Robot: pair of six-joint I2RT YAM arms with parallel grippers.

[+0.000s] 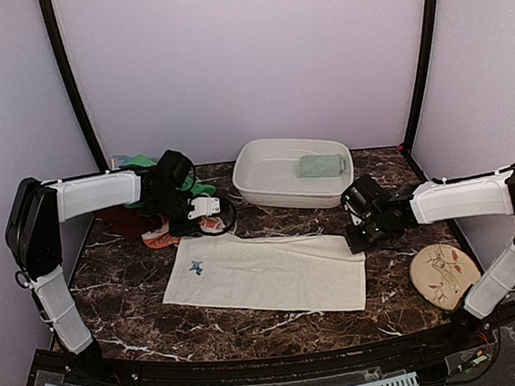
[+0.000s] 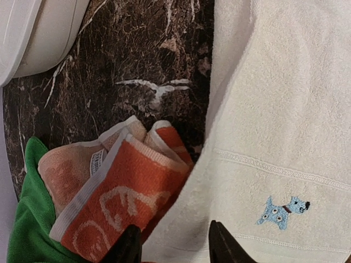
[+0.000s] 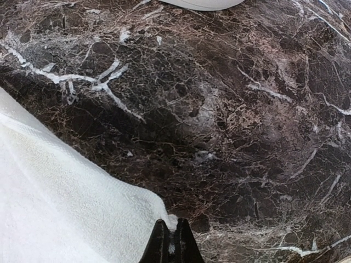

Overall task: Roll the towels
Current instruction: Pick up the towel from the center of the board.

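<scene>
- one cream towel (image 1: 265, 274) lies spread flat on the table (image 1: 138, 277) between the two arms. its long axis runs left to right across the top view, and the dog motif sits near its left end.
- the right gripper (image 3: 169, 244) is at the far right corner of the cream towel. its fingers are together and appear to pinch the very tip of that corner.
- the left gripper (image 2: 174, 244) hangs over the far left corner. its fingers stand apart, and the towel edge lies below the gap with nothing gripped.
- each arm is nearer to its own short end, so both far corners are covered. a roll along the long axis would start from one short end, a roll across it from the far long edge toward the bases.
- obstacle, left: the orange towel (image 2: 126, 192) lies just beside the left corner and touches or slightly overlaps it, with the green towel (image 2: 27, 219) behind. judgement: a careless closure there may catch orange cloth along with cream.
- obstacle, far side: the basin (image 1: 266, 188) stands near the far long edge and holds the sage-green towel (image 1: 321, 165).
- obstacle, right: the plate (image 1: 443, 275) lies near the right short end, apart from the cloth.
- open room: bare table shows along the near long edge, toward the bases.
</scene>
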